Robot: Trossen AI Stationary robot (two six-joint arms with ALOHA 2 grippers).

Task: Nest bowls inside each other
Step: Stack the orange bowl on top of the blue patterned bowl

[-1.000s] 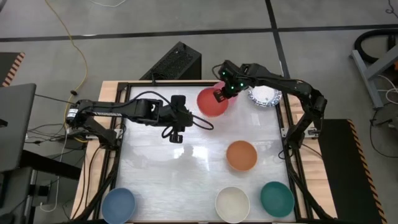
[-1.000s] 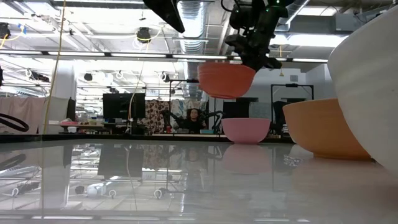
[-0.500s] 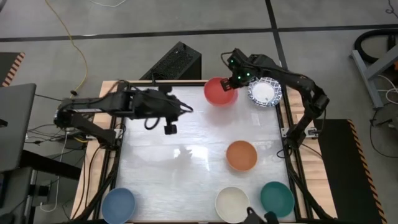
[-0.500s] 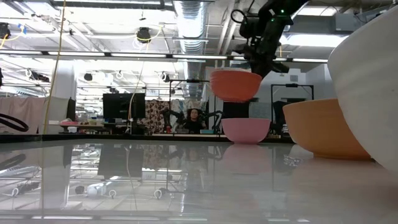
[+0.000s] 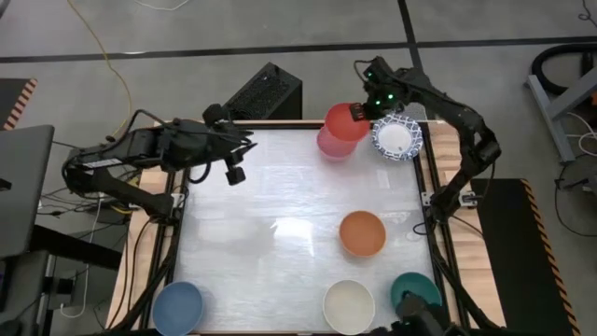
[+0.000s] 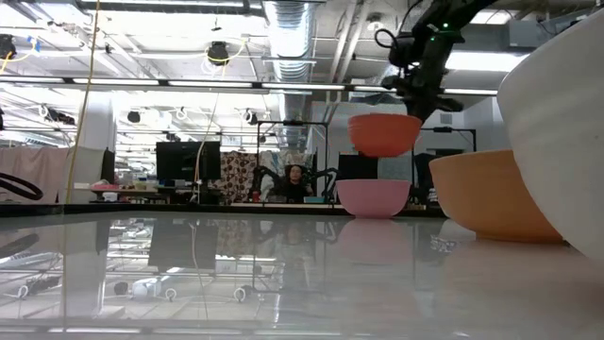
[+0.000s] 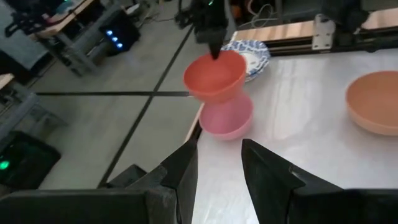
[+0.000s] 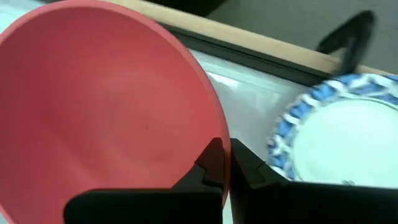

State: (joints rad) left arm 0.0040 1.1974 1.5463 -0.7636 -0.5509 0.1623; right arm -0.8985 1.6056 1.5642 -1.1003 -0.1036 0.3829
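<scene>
Right tool: closed on the rim of the red bowl, one finger inside the rim and one outside, at the far edge of the counter.
Red bowl: plain red, smooth inside, round; it hangs upright in the air, directly over the pink bowl, with a clear gap between them in the low view.
Pink bowl: plain pink, it stands upright on the counter near the far edge; only a part of its rim shows under the red one from above.
Patterned bowl: white inside with a blue patterned rim, just beside the red bowl, at the far right corner. I cannot tell if it is one bowl or several stacked.
Left tool: fingers a little apart with nothing between them, above the far left part of the counter, well apart from the red bowl.
Orange bowl: plain, alone on the right half of the counter.
Cream bowl: at the near edge, beside the teal bowl.
Blue bowl: at the near left corner.
</scene>
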